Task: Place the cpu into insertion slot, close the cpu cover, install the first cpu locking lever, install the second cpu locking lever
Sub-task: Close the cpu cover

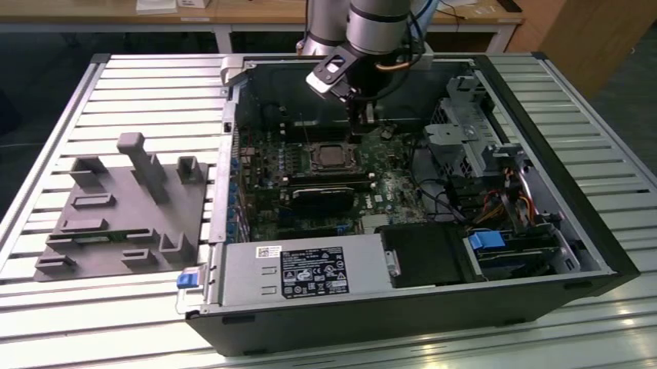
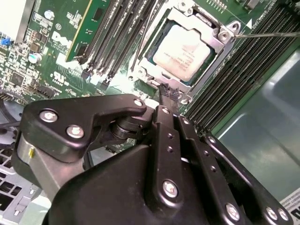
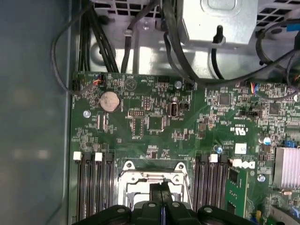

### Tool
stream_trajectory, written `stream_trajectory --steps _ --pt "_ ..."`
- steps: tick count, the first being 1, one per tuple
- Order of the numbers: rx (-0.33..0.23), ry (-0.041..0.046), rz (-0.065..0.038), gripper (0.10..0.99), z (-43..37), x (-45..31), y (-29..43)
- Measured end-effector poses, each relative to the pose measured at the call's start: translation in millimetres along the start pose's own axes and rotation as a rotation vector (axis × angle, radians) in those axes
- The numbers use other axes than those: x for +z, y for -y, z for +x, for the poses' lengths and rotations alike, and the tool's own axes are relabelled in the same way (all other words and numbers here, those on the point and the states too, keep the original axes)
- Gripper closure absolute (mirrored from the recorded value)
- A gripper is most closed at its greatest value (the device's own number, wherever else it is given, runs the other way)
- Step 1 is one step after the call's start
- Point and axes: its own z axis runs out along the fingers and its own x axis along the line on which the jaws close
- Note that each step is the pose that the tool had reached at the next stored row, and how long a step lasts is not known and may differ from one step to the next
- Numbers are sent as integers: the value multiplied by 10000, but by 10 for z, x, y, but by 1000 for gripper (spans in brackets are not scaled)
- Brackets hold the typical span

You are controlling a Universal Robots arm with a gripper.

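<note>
The cpu [image 2: 182,51], a square chip with a silvery top, lies flat in the insertion slot [image 2: 144,75] on the green board. The cpu cover [image 2: 217,43], a silver frame, lies down around the chip. One thin wire locking lever [image 2: 269,33] sticks out sideways from a socket corner. Another thin lever [image 2: 143,40] runs along the socket's side. My gripper [image 2: 164,91] is shut, its black tip touching the socket's edge. In the exterior view the gripper [image 1: 359,123] hangs inside the case just beyond the cpu [image 1: 331,156]. In the first wrist view the gripper [image 3: 161,194] overlaps the socket frame [image 3: 154,177].
Black memory slots [image 2: 117,33] flank the socket on both sides. A black heatsink block [image 1: 323,196], power supply [image 1: 308,269] and drive cage [image 1: 467,131] crowd the case. Cables [image 3: 178,42] hang past the board's edge. A grey fixture [image 1: 123,207] sits on the table at the exterior view's left.
</note>
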Motion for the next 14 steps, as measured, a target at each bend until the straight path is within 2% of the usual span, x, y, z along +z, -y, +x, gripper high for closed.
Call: stream_trajectory --steps 4,10,14 --pt "8 -24 -174 984 -1 6 86" --pt "9 -68 -255 984 -8 26 225" --pt "12 -174 -340 984 -16 53 300"
